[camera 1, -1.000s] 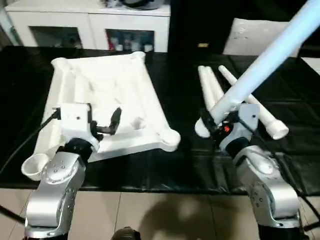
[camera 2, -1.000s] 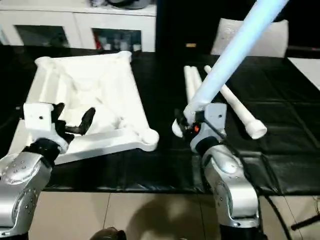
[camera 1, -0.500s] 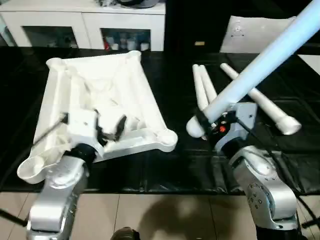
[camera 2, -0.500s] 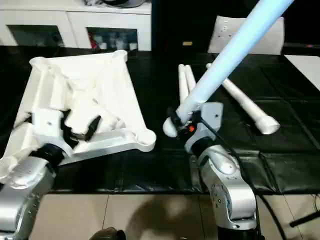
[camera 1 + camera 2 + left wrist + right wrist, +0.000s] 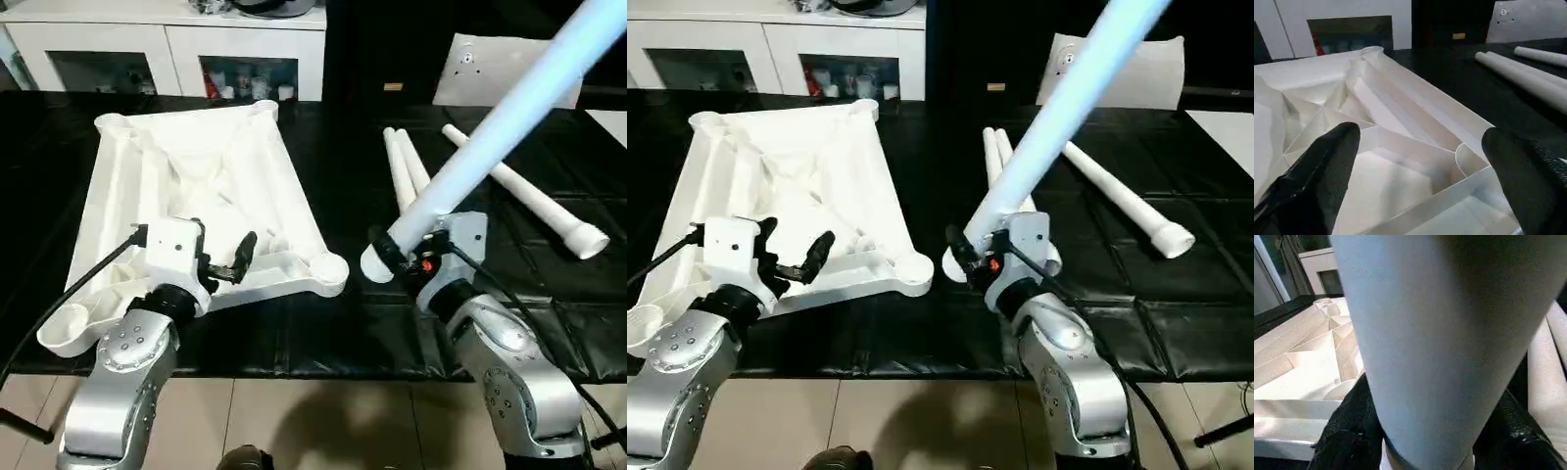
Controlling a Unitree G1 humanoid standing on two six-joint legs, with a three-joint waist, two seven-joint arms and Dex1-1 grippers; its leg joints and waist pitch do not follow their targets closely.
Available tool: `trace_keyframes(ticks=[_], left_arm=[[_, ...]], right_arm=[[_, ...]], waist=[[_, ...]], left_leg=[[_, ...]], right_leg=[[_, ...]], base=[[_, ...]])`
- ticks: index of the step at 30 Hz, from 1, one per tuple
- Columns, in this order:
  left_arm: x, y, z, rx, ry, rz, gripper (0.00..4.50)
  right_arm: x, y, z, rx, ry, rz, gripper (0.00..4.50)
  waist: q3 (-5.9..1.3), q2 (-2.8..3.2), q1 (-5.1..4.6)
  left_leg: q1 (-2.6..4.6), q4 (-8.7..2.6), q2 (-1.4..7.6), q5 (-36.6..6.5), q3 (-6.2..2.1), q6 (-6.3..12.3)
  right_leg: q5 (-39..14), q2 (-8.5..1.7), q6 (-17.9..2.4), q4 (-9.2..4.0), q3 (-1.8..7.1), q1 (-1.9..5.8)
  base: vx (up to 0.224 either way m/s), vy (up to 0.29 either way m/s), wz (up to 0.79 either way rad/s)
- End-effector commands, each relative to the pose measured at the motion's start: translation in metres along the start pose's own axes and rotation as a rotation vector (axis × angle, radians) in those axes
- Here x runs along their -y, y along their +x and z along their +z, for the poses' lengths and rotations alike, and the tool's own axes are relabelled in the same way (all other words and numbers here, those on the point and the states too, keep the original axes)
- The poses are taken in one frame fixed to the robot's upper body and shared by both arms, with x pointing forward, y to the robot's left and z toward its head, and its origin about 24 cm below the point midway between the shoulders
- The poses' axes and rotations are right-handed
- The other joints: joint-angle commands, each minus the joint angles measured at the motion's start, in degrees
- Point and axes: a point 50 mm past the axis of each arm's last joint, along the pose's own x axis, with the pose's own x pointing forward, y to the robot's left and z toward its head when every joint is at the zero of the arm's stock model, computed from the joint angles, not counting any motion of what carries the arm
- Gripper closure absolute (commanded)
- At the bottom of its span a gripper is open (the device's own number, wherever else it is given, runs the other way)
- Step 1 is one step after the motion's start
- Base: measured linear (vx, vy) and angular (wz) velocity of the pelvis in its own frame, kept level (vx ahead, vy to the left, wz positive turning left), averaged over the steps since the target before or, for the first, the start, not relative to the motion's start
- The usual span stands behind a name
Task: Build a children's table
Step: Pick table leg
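Table top (image 5: 196, 186): white plastic, rectangular, lay upside down on the left half of the black bench (image 5: 333, 323), ribbed underside up, with a round socket at each corner; the near-right socket (image 5: 330, 268) sat close to the bench's front edge, the near-left socket (image 5: 61, 329) just behind it. Legs: four, long, white, tapered tubes. Two (image 5: 404, 171) lay side by side right of the top, one (image 5: 524, 193) lay further right at an angle, its wide end nearest. The fourth leg (image 5: 490, 132) was clamped near its thick end between the fingers of the right end effector (image 5: 400, 257), slanting up and away to the right, its far end cut off by the frame. Left end effector (image 5: 220, 262): fingers spread wide, holding nothing, poised over the top's near edge. Behind the bench stood a white cabinet (image 5: 167, 44) with glass doors; its contents were too small to identify. No legible writing or brand marks were seen.
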Motion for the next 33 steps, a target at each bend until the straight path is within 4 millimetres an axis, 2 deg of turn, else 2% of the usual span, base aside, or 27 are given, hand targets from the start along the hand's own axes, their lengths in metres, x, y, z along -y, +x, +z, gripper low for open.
trace_keyframes(ticks=[1, 3, 6, 8, 9, 10, 11, 12, 13, 14, 15, 16, 17, 18, 19, 20, 21, 22, 23, 24, 25, 26, 27, 28, 30, 32, 33], left_arm=[[0.0, 0.0, 0.002, 0.008, 0.008, 0.007, 0.0], [0.001, 0.0, 0.002, 0.008, 0.008, 0.007, 0.0], [0.001, 0.0, 0.002, 0.008, 0.003, 0.007, 0.0], [0.002, -0.001, 0.002, 0.006, 0.003, 0.006, 0.0], [0.001, -0.001, 0.001, -0.001, 0.005, 0.017, 0.0], [0.001, -0.001, 0.001, 0.006, 0.009, 0.022, 0.0], [0.001, 0.0, 0.002, 0.004, 0.005, 0.023, 0.0], [0.001, 0.0, 0.002, 0.002, 0.003, 0.023, 0.0], [0.001, 0.0, 0.002, -0.001, 0.021, 0.022, 0.0], [0.002, 0.0, 0.003, -0.003, 0.033, 0.024, 0.0], [0.001, 0.0, 0.003, 0.001, 0.036, 0.035, 0.0], [0.001, 0.0, 0.004, 0.005, 0.041, 0.046, 0.0], [0.001, 0.0, 0.004, 0.007, 0.032, 0.05, 0.0], [0.0, -0.001, 0.004, 0.01, 0.011, 0.062, 0.0], [-0.001, -0.002, 0.004, 0.007, 0.01, 0.068, 0.0], [-0.001, -0.002, 0.004, 0.003, 0.012, 0.07, 0.0], [-0.001, -0.003, 0.004, -0.001, 0.02, 0.061, 0.0], [0.0, -0.004, 0.004, -0.004, 0.029, 0.049, 0.0], [0.0, -0.004, 0.004, -0.004, 0.032, 0.046, 0.0], [0.001, -0.004, 0.004, -0.006, 0.042, 0.032, 0.0], [0.003, -0.004, 0.003, -0.008, 0.048, 0.021, 0.0], [0.004, -0.004, 0.003, -0.01, 0.054, 0.009, 0.0], [0.005, -0.004, 0.004, -0.01, 0.053, 0.006, 0.0], [0.006, -0.003, 0.004, -0.011, 0.049, 0.006, 0.0], [0.007, -0.003, 0.004, -0.009, 0.041, 0.002, 0.0], [0.008, -0.002, 0.004, -0.007, 0.033, -0.001, 0.0], [0.008, -0.002, 0.003, -0.011, 0.015, -0.004, 0.0]], right_arm=[[0.001, -0.001, 0.001, -0.005, 0.011, -0.002, 2.57], [0.001, -0.001, 0.0, -0.006, 0.017, -0.001, 2.57], [0.0, -0.001, 0.0, -0.007, 0.023, 0.001, 2.57], [-0.001, -0.001, -0.001, -0.016, 0.017, 0.005, 2.57], [-0.001, -0.001, -0.001, -0.022, 0.012, 0.008, 2.57], [-0.002, -0.001, -0.001, -0.024, 0.013, 0.014, 2.57], [-0.002, -0.001, -0.001, -0.029, 0.016, 0.018, 2.57], [-0.002, -0.001, -0.002, -0.03, 0.018, 0.019, 2.57], [-0.004, -0.001, -0.002, -0.038, 0.01, 0.031, 2.57], [-0.005, -0.001, -0.002, -0.043, 0.005, 0.041, 2.57], [-0.006, -0.001, -0.003, -0.045, 0.008, 0.049, 2.57], [-0.006, -0.001, -0.004, -0.045, 0.012, 0.052, 2.57], [-0.006, -0.001, -0.004, -0.045, 0.015, 0.052, 2.57], [-0.005, 0.0, -0.005, -0.044, 0.028, 0.046, 2.57], [-0.005, 0.0, -0.005, -0.043, 0.032, 0.043, 2.57], [-0.004, 0.0, -0.005, -0.043, 0.034, 0.042, 2.57], [-0.004, 0.0, -0.005, -0.039, 0.032, 0.038, 2.57], [-0.004, 0.0, -0.006, -0.037, 0.033, 0.033, 2.57], [-0.003, 0.0, -0.006, -0.036, 0.033, 0.031, 2.57], [-0.002, 0.0, -0.006, -0.03, 0.025, 0.02, 2.57], [-0.001, 0.0, -0.005, -0.023, 0.018, 0.012, 2.57], [0.001, -0.001, -0.006, -0.023, 0.006, -0.004, 2.57], [0.002, -0.001, -0.006, -0.021, 0.0, -0.012, 2.57], [0.004, -0.002, -0.006, -0.024, -0.003, -0.023, 2.57], [0.006, -0.003, -0.005, -0.012, -0.018, -0.03, 2.57], [0.007, -0.003, -0.003, -0.001, -0.04, -0.037, 2.57], [0.008, -0.003, 0.002, 0.025, -0.064, -0.035, 2.57]], waist=[[-3.41, 0.26, 0.09], [-3.4, 0.18, 0.09], [-3.51, -0.22, 0.68], [-3.57, -0.62, 1.64], [-3.59, -0.85, 2.54], [-3.58, -0.54, 3.31], [-3.47, -0.68, 3.62], [-3.9, 0.78, 2.97], [-4.16, 1.75, 0.75], [-4.4, 2.91, -0.1], [-4.09, 2.76, 0.08], [-3.84, 3.2, 0.47], [-3.77, 3.31, 0.19], [-4.16, 2.45, 0.42], [-4.02, 2.67, 1.73], [-3.74, 1.75, 2.16], [-4.18, -0.13, 3.33], [-3.4, -3.17, 3.59], [-3.29, -1.97, 4.07], [-2.03, -1.61, 4.74], [-1.5, -0.98, 4.81], [-1.48, -0.57, 4.27], [-2.23, 0.91, 3.35], [-2.11, 1.73, 0.73], [-2.76, 2.08, 0.5], [-1.62, 1.08, 0.29], [-1.18, 0.24, 0.09]], left_leg=[[1.95, -5.07, 3.22, -18.5, -1.74, -4.42], [1.94, -5.07, 3.23, -18.3, -1.71, -4.31], [0.93, -4.17, 2.71, -15.1, -1.01, 0.34], [-0.01, -2.13, 2.55, -11.3, -1.24, 4.79], [-0.89, 0.49, 2.89, -8.7, -2.23, 7.22], [-1.29, 1.68, 3.84, -7.1, -3.52, 7.78], [-2.62, 0.55, 3.63, -5.7, -4.6, 10.16], [-1.08, -2.56, 3.09, -4.5, -4.17, 13.07], [1.55, -4.77, 1.39, 0.8, -6.22, 20.25], [3.49, -4.4, 1.36, 3.6, -7.7, 22.96], [2.29, -5.02, 3.29, 4.0, -9.74, 19.45], [1.21, -7.07, 3.92, -2.7, -11.82, 8.83], [1.58, -8.05, 4.23, -10.1, -13.52, 2.99], [1.54, -8.46, 8.4, -25.5, -10.98, -5.48], [-0.3, -10.42, 8.02, -38.0, -9.92, -7.96], [-1.23, -10.93, 7.54, -42.0, -9.4, -6.88], [-1.75, -9.06, 4.54, -42.6, -6.75, -3.95], [0.68, 6.54, -2.31, -20.2, -5.07, -2.19], [-1.21, 7.91, -3.19, -10.0, -6.44, -0.16], [-4.7, 8.25, -3.89, -1.4, -6.79, 0.39], [-3.44, 7.51, -2.17, -1.8, -7.4, -0.4], [0.21, 5.36, -0.02, -9.9, -7.89, -2.36], [3.43, 0.91, 2.87, -24.2, -9.07, -4.69], [2.17, -4.33, 5.77, -38.4, -11.33, -6.53], [1.62, -6.55, 4.43, -44.7, -11.22, -5.87], [1.54, -5.33, 2.78, -43.1, -9.15, -7.03], [2.73, -2.93, 1.85, -40.0, -7.88, -6.81]], right_leg=[[-11.9, -4.14, -6.5, -4.47, 2.34, 0.37], [-11.8, -4.13, -6.5, -4.47, 2.34, 0.4], [-13.5, -6.38, -7.7, -5.35, 3.47, 1.27], [-15.1, -9.68, -8.3, -6.72, 5.27, 2.18], [-17.7, -13.35, -8.3, -7.91, 7.33, 2.89], [-21.2, -14.83, -8.7, -8.46, 7.98, 2.73], [-20.3, -14.63, -9.7, -8.11, 5.23, 3.74], [-17.6, -9.2, -10.6, -6.38, 1.37, 2.88], [-10.6, -0.94, -11.2, -0.76, -3.7, 1.15], [-9.8, 1.71, -10.1, 2.05, -4.66, -0.47], [-9.4, 2.2, -7.0, 5.42, -3.55, -1.71], [-10.1, 2.03, -5.0, 6.88, -3.2, -1.71], [-11.9, 2.09, -4.5, 7.63, -3.16, -2.17], [-9.2, 0.74, -1.1, 8.13, -1.86, -1.95], [-7.8, 0.69, -1.1, 8.86, -1.34, -0.95], [-8.2, 0.47, -1.5, 8.95, -0.6, -0.53], [-11.1, -1.97, -3.8, 5.73, 1.96, -0.76], [-28.8, -11.66, -5.0, -6.31, 6.49, -4.54], [-32.7, -11.52, -3.1, -6.37, 8.28, -2.09], [-37.6, -9.5, 0.5, -6.6, 7.6, 2.15], [-40.0, -10.11, -0.7, -7.06, 7.16, 0.85], [-42.7, -8.37, -3.8, -6.29, 4.67, -0.62], [-36.5, -4.5, -6.2, -4.25, 2.14, -1.54], [-20.6, -2.27, -5.9, -0.28, 0.91, -0.06], [-5.3, -3.11, -5.9, 1.97, -0.11, 2.07], [-17.4, -6.18, -6.7, -2.59, 1.6, 1.28], [-36.6, -8.36, -6.0, -5.99, 2.17, 0.23]], base=[[0.0, 0.0, 0.0], [0.0, 0.0, 0.0], [0.0, 0.0, 0.0], [0.0, 0.0, 0.0], [-0.001, 0.063, -0.04], [0.008, 0.113, -0.01], [0.008, 0.113, -0.01], [0.026, 0.135, 0.24], [0.016, 0.154, 0.5], [0.016, 0.154, 0.5], [-0.018, 0.122, 0.61], [-0.047, 0.056, 0.64], [-0.047, 0.056, 0.64], [-0.082, 0.002, 0.45], [-0.107, -0.047, 0.21], [-0.107, -0.047, 0.21], [-0.107, -0.066, 0.08], [-0.09, -0.074, 0.0], [-0.09, -0.074, 0.0], [0.0, 0.0, 0.0], [-0.058, 0.004, -0.1], [-0.058, 0.004, -0.1], [-0.156, 0.068, 0.11], [-0.142, 0.109, 0.02], [-0.11, 0.1, -0.05], [-0.074, 0.06, -0.05], [-0.082, 0.041, -0.06]])
